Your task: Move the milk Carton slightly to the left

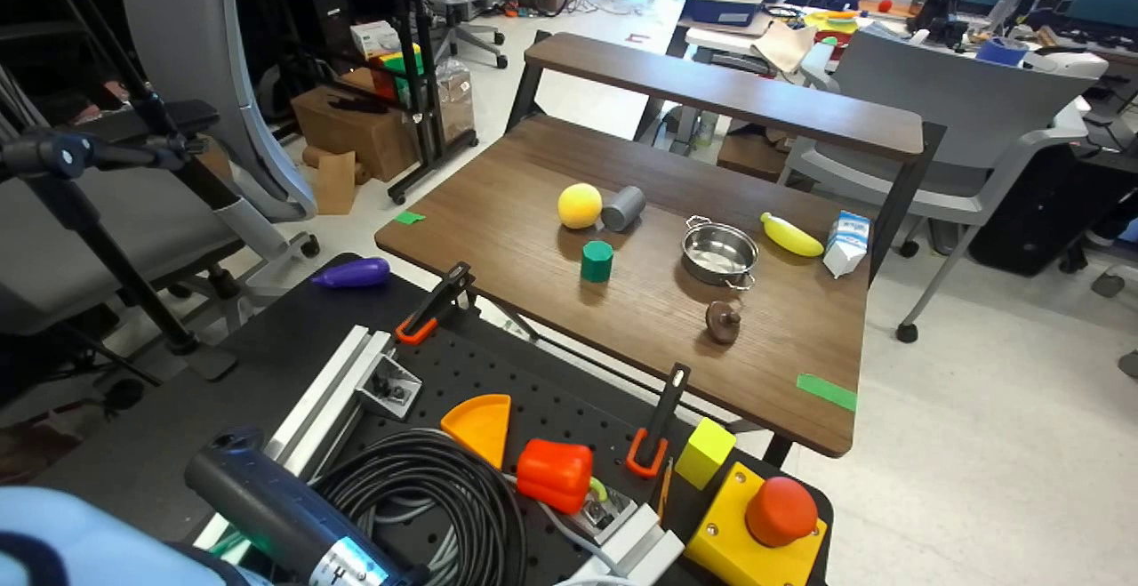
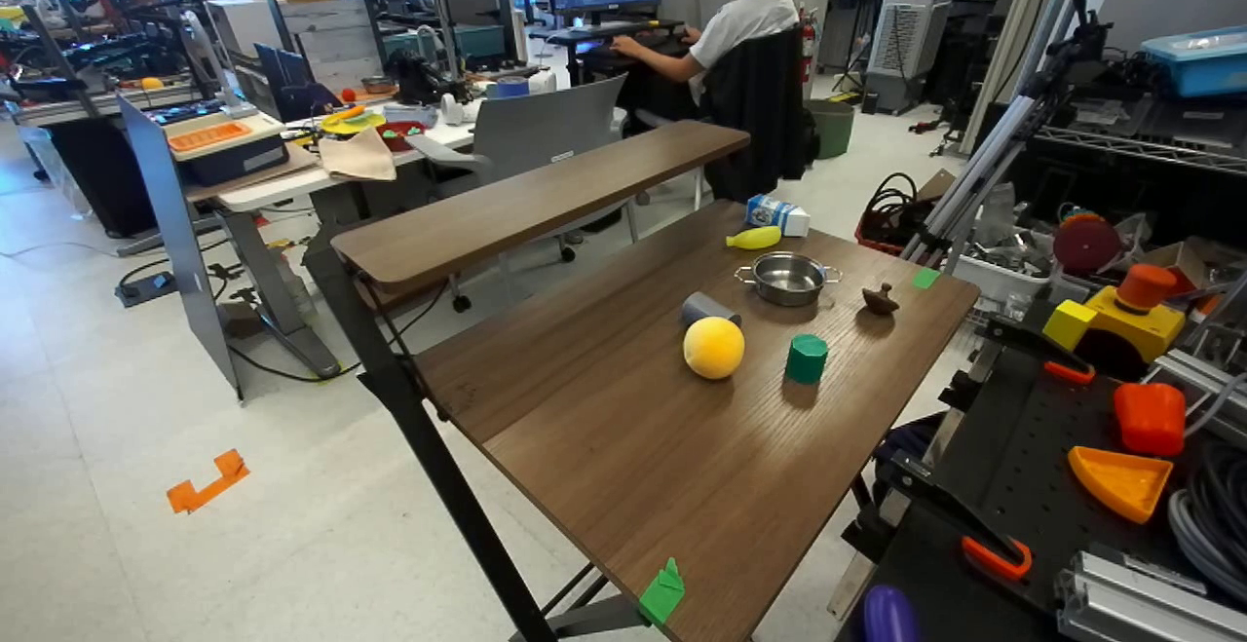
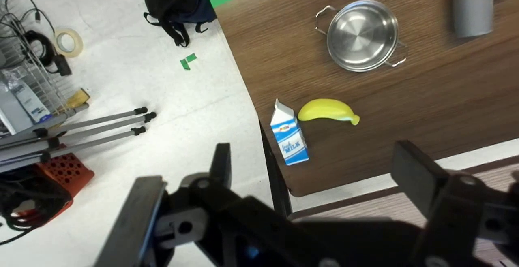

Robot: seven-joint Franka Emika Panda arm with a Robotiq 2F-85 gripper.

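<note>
- Claw (image 3: 313,161): in wrist view, fingers spread wide apart.
- Milk carton (image 3: 290,141): on its side, printed face up, on table (image 1: 498,195) near the short edge, at the corner by the leg (image 1: 899,201) of the raised shelf (image 1: 729,92).
- Banana (image 3: 326,110): just beside carton, farther in from that edge.
- Two-handled pot (image 3: 362,36): near banana, farther still from that edge.
- Brown knobbed piece (image 1: 722,324): between pot and long edge opposite shelf.
- Green block (image 1: 597,262): toward that same long edge.
- Yellow ball (image 1: 580,206), grey cylinder (image 1: 624,209): side by side between the long edges; can't tell if touching.

Yellow banana (image 3: 325,110) near steel pot (image 3: 362,36).
</note>
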